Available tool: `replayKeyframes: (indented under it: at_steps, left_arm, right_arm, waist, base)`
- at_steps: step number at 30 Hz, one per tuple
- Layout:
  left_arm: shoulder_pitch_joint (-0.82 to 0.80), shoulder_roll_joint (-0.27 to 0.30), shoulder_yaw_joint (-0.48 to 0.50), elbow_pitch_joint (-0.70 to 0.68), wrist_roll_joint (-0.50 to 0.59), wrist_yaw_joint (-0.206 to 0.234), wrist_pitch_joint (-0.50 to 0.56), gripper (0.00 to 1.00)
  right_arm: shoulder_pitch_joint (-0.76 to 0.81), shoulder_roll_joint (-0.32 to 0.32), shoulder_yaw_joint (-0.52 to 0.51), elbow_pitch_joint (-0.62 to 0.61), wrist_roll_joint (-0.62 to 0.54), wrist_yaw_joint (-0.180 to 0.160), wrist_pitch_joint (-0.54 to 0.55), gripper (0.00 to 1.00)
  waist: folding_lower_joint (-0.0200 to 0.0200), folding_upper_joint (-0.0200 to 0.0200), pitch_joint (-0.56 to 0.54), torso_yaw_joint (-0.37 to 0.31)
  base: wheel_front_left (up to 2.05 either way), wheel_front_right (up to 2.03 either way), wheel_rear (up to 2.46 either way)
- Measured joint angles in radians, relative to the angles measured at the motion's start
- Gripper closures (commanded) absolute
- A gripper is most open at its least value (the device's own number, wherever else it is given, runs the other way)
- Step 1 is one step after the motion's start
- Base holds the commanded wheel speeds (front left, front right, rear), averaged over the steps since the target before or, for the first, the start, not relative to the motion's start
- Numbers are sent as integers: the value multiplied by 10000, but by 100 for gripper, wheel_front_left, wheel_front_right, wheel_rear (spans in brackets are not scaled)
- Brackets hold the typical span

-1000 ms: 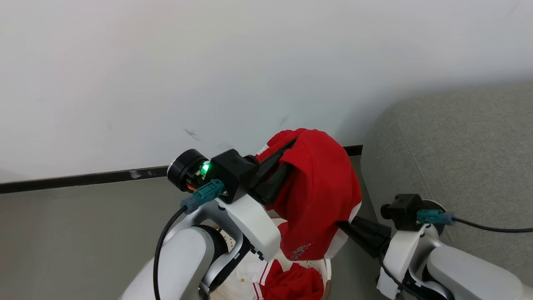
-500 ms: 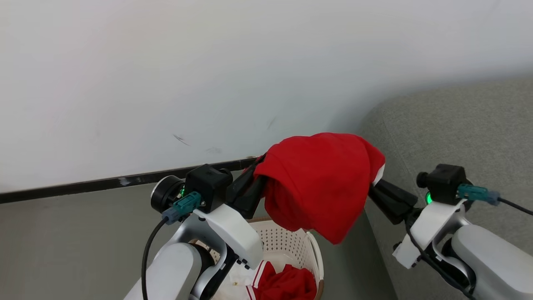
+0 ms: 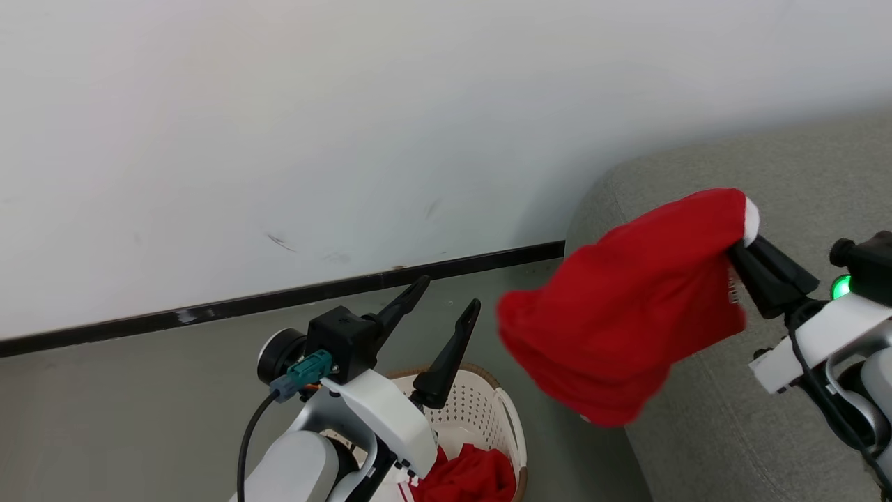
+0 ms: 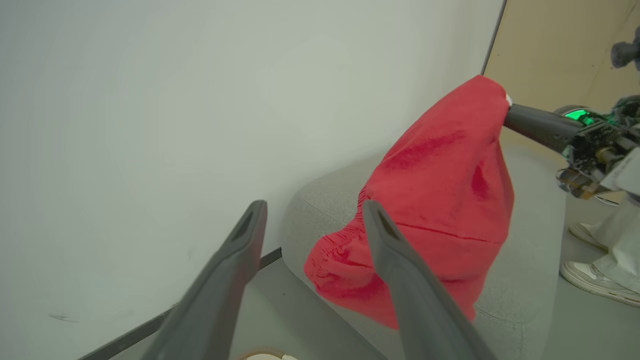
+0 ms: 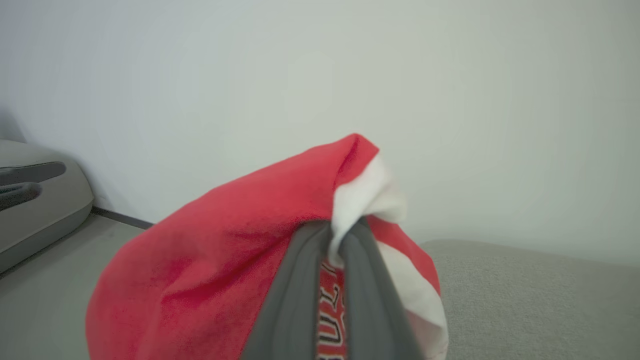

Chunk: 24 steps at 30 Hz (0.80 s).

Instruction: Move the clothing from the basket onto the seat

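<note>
Red clothing point(image 3: 627, 328), soft and light, hangs in the head view from the right jaws, clamped on its white-trimmed edge by the seat point(image 3: 801, 167); left jaws gape empty above the basket point(image 3: 481, 408). Left wrist view: it sags beyond them. Right wrist view: the thin pinch might slip.

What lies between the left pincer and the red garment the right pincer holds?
Nothing touches either. In the head view the left pincer stands open, apart from the red garment, and grey floor shows through the gap.
</note>
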Motion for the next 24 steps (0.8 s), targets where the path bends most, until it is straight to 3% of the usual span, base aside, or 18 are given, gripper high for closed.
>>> replayKeyframes:
  at_steps: [12, 24]
  left_arm:
    - [201, -6, -249, 267, -165, -259, -512, 0]
    - [239, -10, -694, 441, -228, -441, -754, 0]
  right_arm:
    - [1455, -94, -1919, 19, -581, 0, 0, 100]
    - [2674, 201, -3597, -608, -1099, -2, 0, 100]
  waist:
    - [-1, 0, -14, -564]
    - [-1, 0, -44, -1257]
  base:
    - [0, 0, 0]
    - [0, 0, 0]
